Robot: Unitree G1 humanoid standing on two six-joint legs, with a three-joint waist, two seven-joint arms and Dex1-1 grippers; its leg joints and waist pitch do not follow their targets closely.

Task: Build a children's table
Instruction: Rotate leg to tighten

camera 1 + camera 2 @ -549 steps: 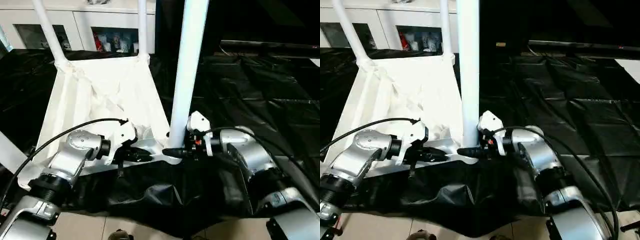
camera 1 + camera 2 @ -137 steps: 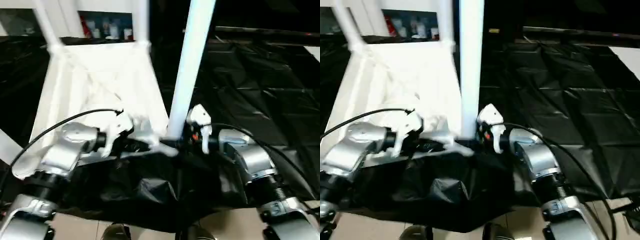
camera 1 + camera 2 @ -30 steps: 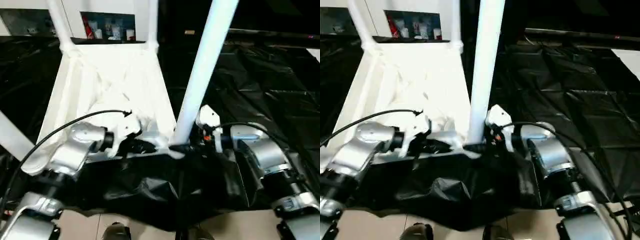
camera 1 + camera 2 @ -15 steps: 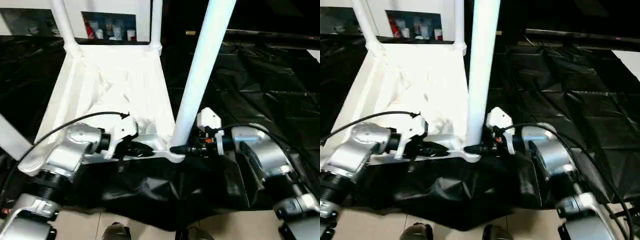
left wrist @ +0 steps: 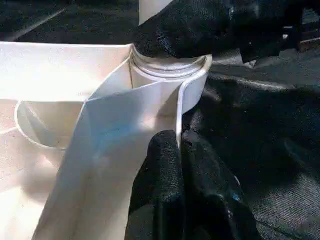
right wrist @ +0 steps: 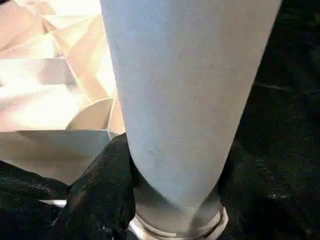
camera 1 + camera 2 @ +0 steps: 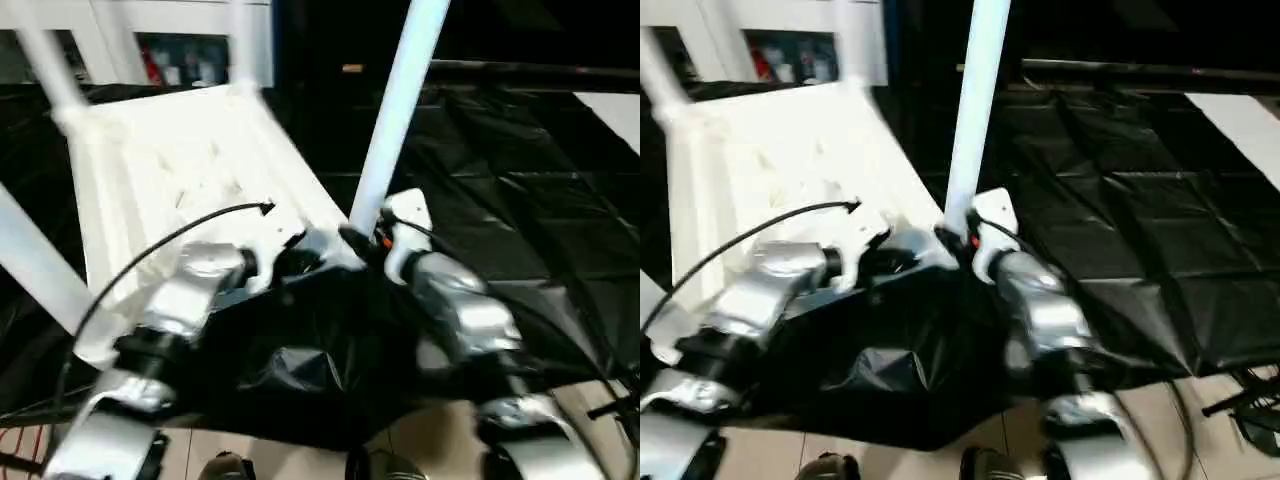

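Since half a second ago I have swung the table top (image 7: pixel 190 170) round on the black sheet (image 7: pixel 500 180); its near corner socket (image 5: pixel 170 75) now points more to the right. My left gripper (image 5: pixel 177 165) is pinched shut on the rim wall just beside this socket. My right gripper (image 6: pixel 165 200) holds the base of the leg (image 7: pixel 395 110) with jaws half wide. I judge the leg is seated, so the build is nearly finished.
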